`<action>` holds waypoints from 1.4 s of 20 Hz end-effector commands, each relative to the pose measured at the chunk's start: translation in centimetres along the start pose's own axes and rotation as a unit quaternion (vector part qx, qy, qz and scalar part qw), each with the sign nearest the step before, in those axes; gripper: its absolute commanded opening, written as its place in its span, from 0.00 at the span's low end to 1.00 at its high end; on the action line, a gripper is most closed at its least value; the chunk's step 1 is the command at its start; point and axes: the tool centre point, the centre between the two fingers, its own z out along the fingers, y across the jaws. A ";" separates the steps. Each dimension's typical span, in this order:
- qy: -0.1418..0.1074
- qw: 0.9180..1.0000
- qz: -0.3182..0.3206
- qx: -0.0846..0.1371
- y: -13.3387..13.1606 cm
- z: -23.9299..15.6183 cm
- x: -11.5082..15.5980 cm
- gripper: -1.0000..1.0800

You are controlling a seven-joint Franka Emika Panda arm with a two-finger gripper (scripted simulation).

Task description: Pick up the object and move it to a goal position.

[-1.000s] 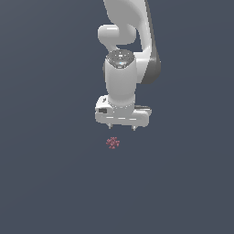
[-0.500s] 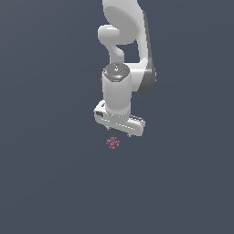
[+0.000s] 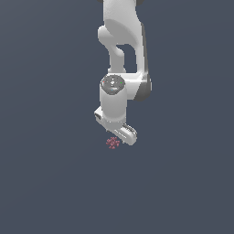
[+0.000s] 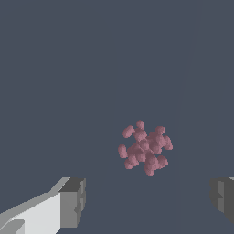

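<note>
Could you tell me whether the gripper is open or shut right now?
Open: in the wrist view the gripper has its fingers spread wide apart, with the red cluster lying ungrasped.

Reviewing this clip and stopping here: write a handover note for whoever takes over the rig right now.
Gripper: open, empty, fingers spread wide, low over the surface.
Object: dark-red bead cluster lies on the grey floor, ungrasped, about level with the gap between the fingers and just ahead of them in the wrist view; in the exterior view it sits right by the gripper.
Under way: approach.
Left: close on it, lift, carry to goal; no goal marker is visible.
</note>
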 end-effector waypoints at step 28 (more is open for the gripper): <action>0.003 0.991 0.130 -0.013 1.6 6.6 0.7 0.96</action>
